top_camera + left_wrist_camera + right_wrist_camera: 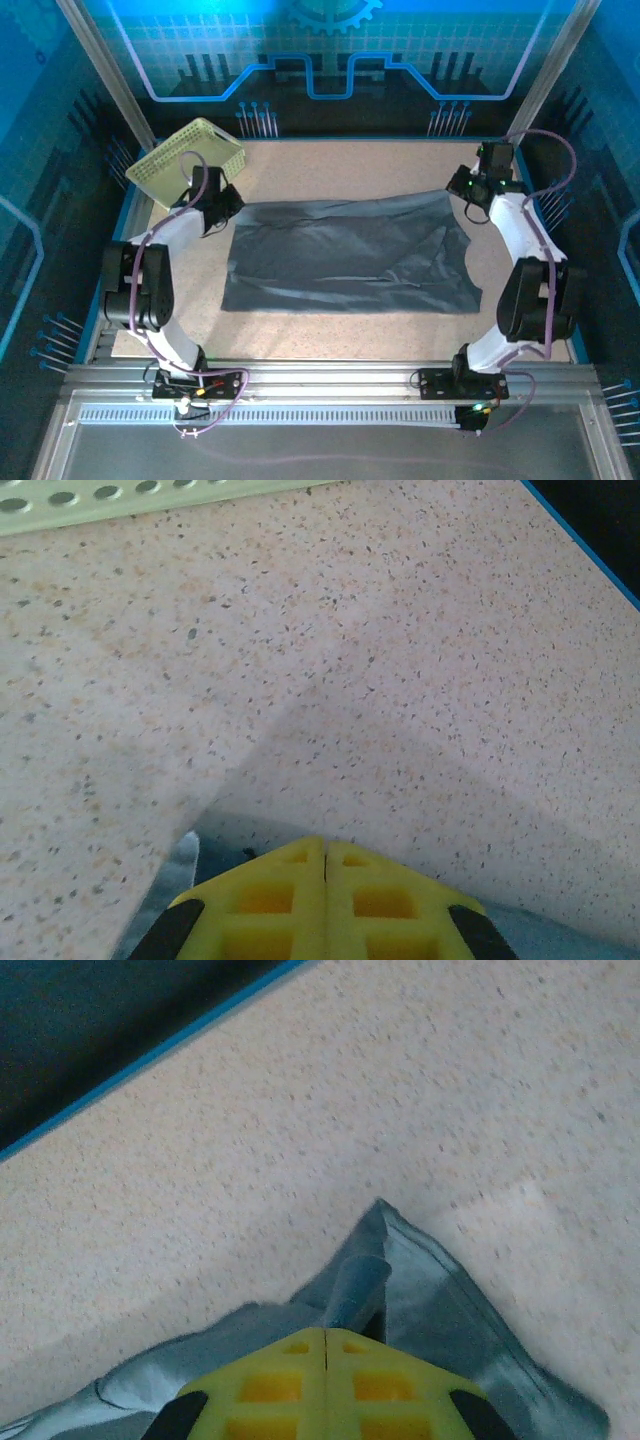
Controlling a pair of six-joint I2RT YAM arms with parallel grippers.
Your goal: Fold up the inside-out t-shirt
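Dim, blue-tinted overhead view, soft shadows across the table (330, 165), slightly blurred, grainy wrist close-ups.

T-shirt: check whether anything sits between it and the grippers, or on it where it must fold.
Nothing visible. The left gripper and right gripper grip the t-shirt at its far corners; nothing lies on it. The basket sits apart, far left.

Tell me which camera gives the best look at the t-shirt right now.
Top external: the whole t-shirt is in view between the arms, its far edge held up off the table. Left wrist catches a sliver of fabric beside the left gripper. Right wrist shows one bunched corner poking out past the right gripper.
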